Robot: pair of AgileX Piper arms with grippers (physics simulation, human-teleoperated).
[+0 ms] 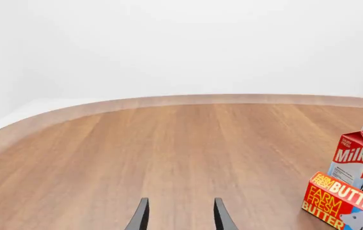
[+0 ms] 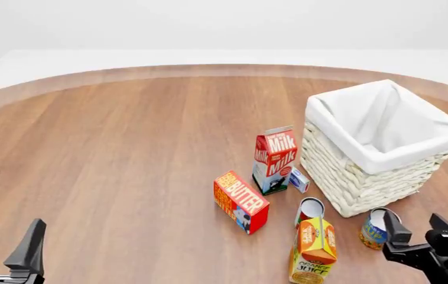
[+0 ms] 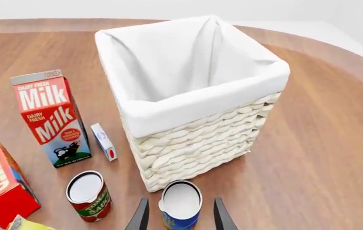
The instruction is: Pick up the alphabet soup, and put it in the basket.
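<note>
— Where is the alphabet soup (image 3: 180, 205)?

— Upright on the bench (image 2: 129, 148), just beside the basket (image 2: 382, 142), at about 6 o'clock from its near corner. My right gripper (image 3: 180, 215) is spread wide, both fingers still short of the can.

— And the neighbours?

— A red-green can (image 3: 87, 195) sits at 9 o'clock from the soup; the milk carton (image 3: 51, 117) stands at 10 o'clock beyond it.

— Your left gripper (image 1: 180, 214)?

— Spread too, pinching nothing, over bare wood well apart from the butter box (image 1: 342, 201).
</note>
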